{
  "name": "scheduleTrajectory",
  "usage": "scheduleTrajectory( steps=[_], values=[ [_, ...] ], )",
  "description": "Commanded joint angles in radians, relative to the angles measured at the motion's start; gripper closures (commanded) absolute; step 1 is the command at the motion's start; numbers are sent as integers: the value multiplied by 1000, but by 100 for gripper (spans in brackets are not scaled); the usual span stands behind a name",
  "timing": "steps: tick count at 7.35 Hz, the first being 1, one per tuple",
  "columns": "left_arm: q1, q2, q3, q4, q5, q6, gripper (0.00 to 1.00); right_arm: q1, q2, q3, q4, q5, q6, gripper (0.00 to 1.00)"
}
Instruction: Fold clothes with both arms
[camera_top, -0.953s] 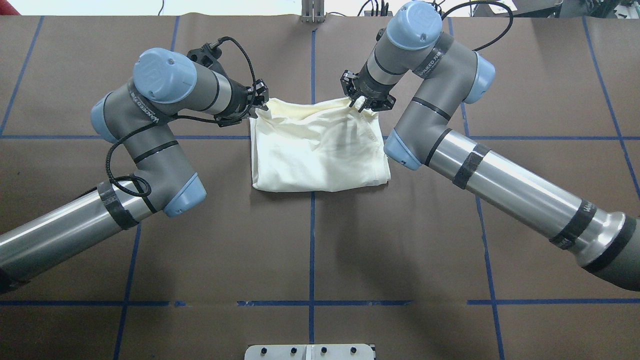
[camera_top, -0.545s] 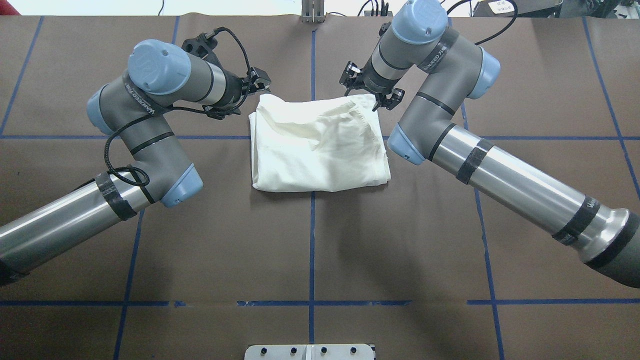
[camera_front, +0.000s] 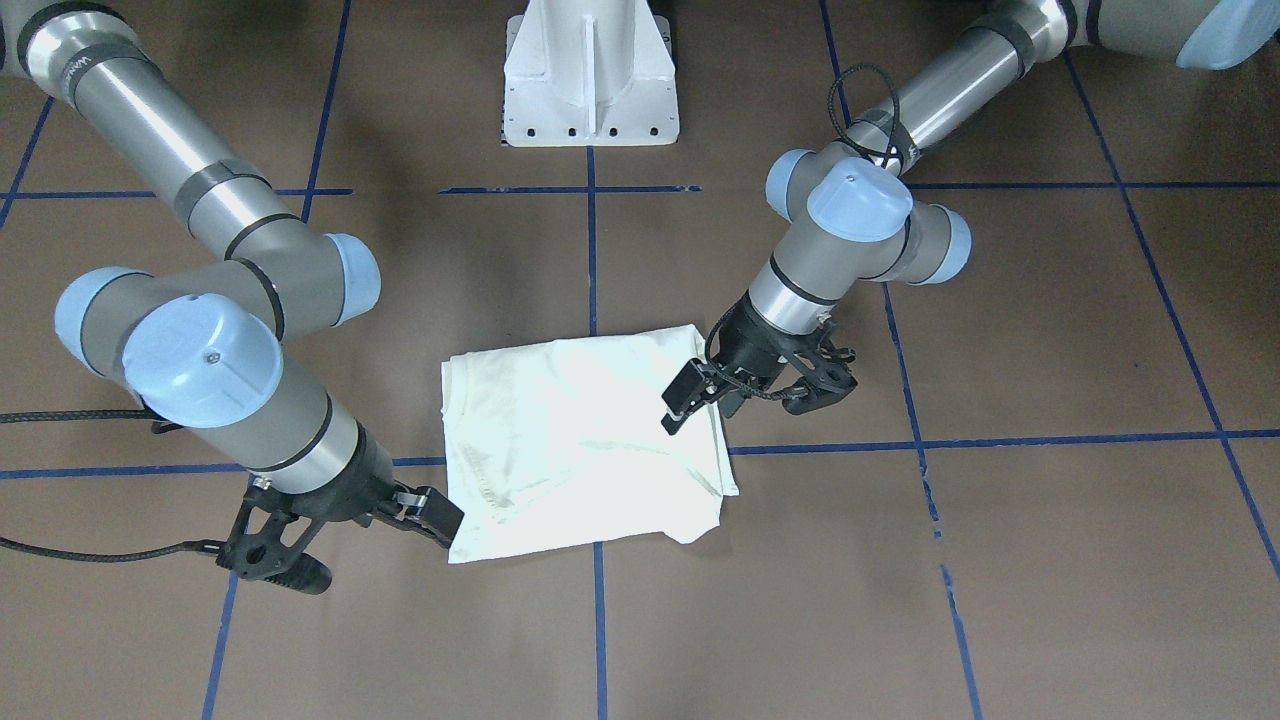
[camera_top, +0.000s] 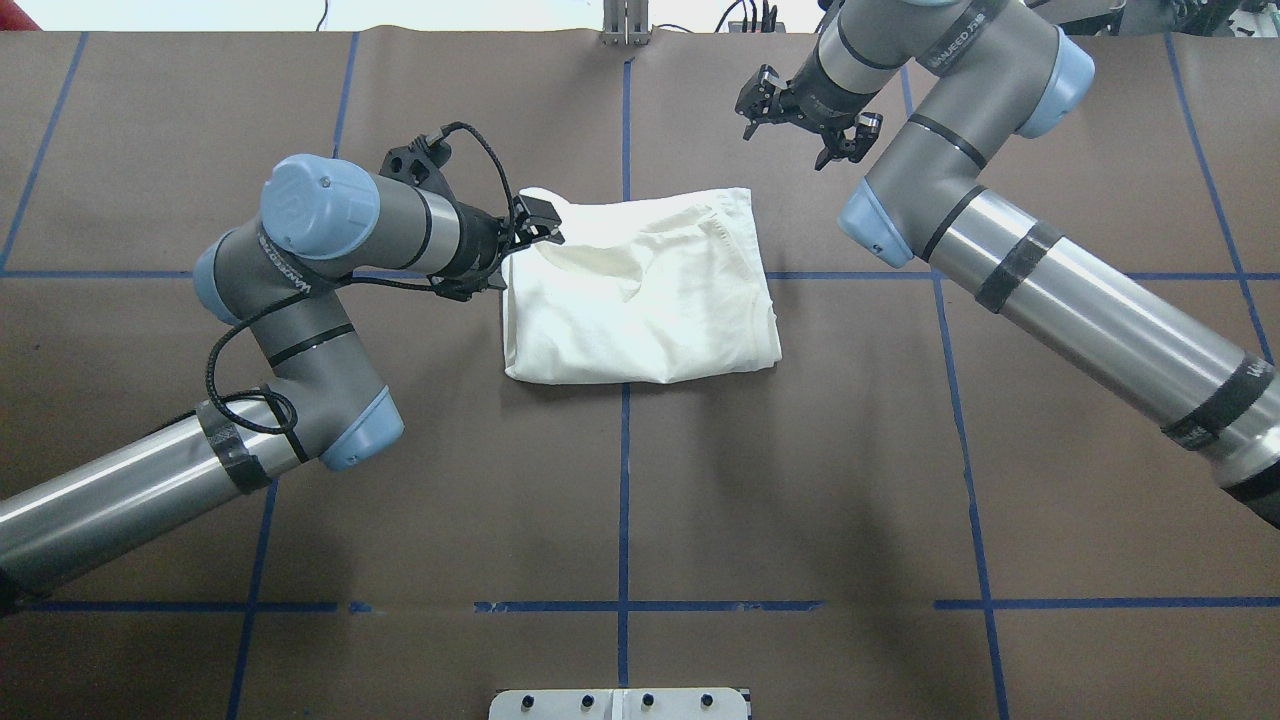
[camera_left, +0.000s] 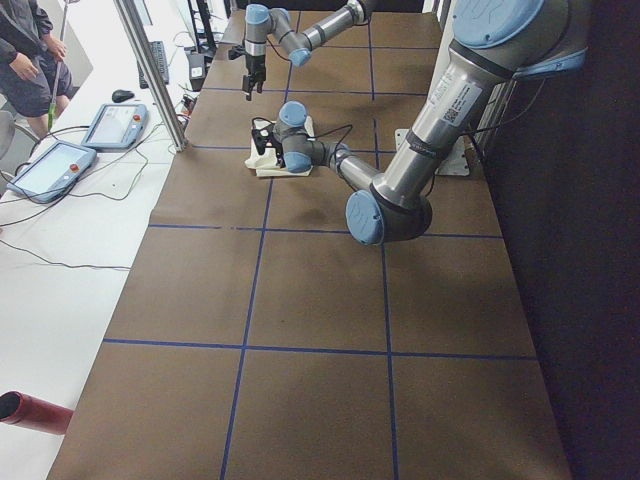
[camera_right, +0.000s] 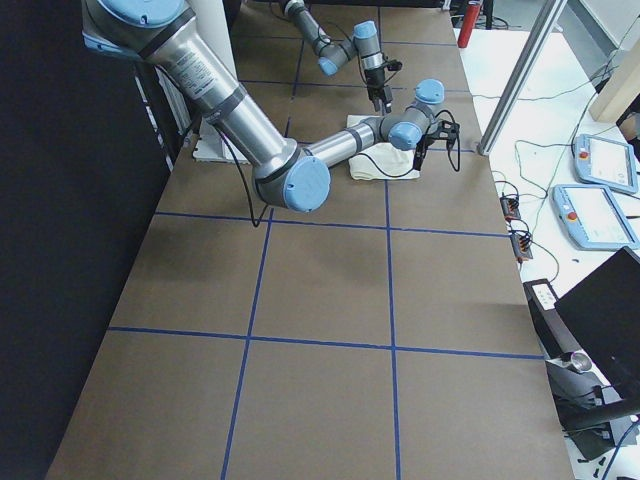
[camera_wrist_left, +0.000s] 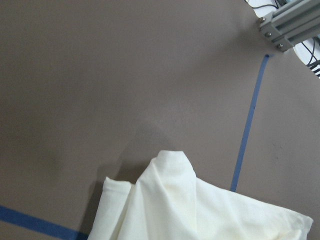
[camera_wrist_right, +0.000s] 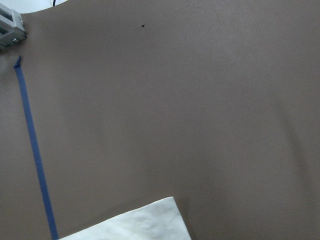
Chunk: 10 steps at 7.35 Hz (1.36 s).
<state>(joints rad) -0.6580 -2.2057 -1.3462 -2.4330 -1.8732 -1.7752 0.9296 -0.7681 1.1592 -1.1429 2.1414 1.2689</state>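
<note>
The cream shirt (camera_top: 640, 295) lies folded in a rough square mid-table, plain side up, also seen as the shirt (camera_front: 575, 440). My left gripper (camera_top: 543, 222) hovers over its far-left corner, where the cloth bunches into a small peak (camera_wrist_left: 170, 167). The jaws look open, and I see no cloth between them in the front view of the left gripper (camera_front: 700, 400). My right gripper (camera_top: 797, 122) is open and empty, lifted off beyond the far-right corner. Only a corner of the shirt (camera_wrist_right: 135, 222) shows in the right wrist view.
Blue tape lines (camera_top: 624, 500) grid the brown table cover. The white pedestal base (camera_front: 590, 70) stands on the robot's side. A metal bracket (camera_top: 625, 25) sits at the far edge. Control tablets (camera_left: 50, 165) lie on a side bench near a person (camera_left: 25, 50).
Both grippers let go of the shirt's far corners. The right one withdrew up and away to the far right. The left pulled back, then returned over the far-left corner. The far edge has settled.
</note>
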Motion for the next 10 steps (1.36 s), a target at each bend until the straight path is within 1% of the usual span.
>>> scheduleTrajectory(
  steps=[1, 2, 3, 4, 7, 8, 9, 10],
  values=[
    [29, 23, -48, -60, -74, -61, 1, 32, -26, 13, -41, 0, -110, 0],
    [32, 41, -83, -61, -86, -61, 8, 35, -30, 13, -41, 2, -118, 0],
    [47, 64, -105, -61, -86, -61, 12, 35, -33, 13, -41, 2, -118, 0],
    [67, 66, -102, -60, -83, -64, 14, 35, -34, 13, -40, 2, -120, 0],
    [77, 67, -65, -60, -78, -58, 13, 43, -39, 14, -38, 3, -120, 0],
    [77, 69, -61, -54, -76, -55, 10, 44, -40, 16, -38, 5, -120, 0],
    [78, 78, -62, -54, -75, -53, 1, 46, -54, 26, -37, 5, -120, 0],
    [77, 80, -64, -48, -73, -59, 1, 51, -56, 30, -37, 5, -121, 0]
  ],
)
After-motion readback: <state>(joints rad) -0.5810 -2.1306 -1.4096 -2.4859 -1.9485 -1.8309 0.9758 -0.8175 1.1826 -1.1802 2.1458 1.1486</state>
